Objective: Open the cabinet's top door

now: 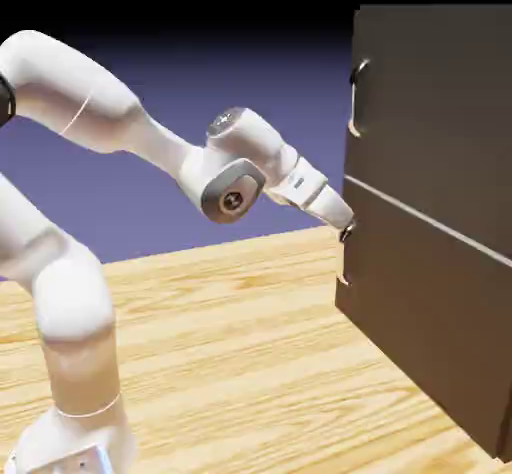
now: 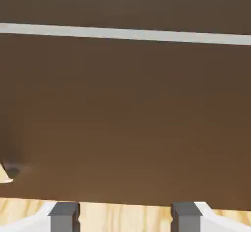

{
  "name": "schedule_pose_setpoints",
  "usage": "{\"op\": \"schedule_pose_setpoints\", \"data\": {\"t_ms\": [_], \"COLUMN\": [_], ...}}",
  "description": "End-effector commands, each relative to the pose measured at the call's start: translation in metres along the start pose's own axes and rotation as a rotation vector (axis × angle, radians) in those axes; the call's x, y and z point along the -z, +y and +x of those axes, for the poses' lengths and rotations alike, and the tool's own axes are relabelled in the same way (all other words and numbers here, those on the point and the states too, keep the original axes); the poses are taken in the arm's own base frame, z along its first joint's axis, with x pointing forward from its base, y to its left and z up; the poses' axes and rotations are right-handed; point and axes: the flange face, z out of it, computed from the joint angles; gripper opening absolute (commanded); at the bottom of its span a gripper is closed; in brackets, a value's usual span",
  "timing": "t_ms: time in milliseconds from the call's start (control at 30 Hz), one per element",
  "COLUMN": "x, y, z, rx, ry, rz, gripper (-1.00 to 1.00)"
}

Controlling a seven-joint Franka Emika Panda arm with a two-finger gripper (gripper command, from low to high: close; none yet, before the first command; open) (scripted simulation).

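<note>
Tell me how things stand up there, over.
Hand open and empty, down at the lower door. Top door shut, its handle above the hand. Nothing seen blocking that handle.

Stands upright at the exterior view's right as a dark brown cabinet point(image 1: 425, 302), closed at its flat, silver-handled top door point(image 1: 435, 122).

Dark brown cabinet point(image 1: 430, 152), pale wood-grained table point(image 1: 220, 362).
</note>
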Motion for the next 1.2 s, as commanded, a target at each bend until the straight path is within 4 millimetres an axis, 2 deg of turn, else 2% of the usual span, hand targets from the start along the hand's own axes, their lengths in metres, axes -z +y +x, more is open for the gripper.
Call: {"op": "schedule_pose_setpoints", "data": {"t_ms": [0,267,567,867,1167], "x": [0.005,0.046,0.088,0.115,0.119], "y": [-0.003,-0.030,-0.062,-0.096,-0.132], "z": [0.007,0.048,0.071,0.072,0.053], "rx": [-0.007,-0.049,-0.073,-0.077,-0.068], "ry": [0.017,0.152,0.289,0.405,0.490], "rz": [0.011,0.099,0.198,0.290,0.369], "gripper": [0.00,0.00,0.00,0.00,0.00]}}
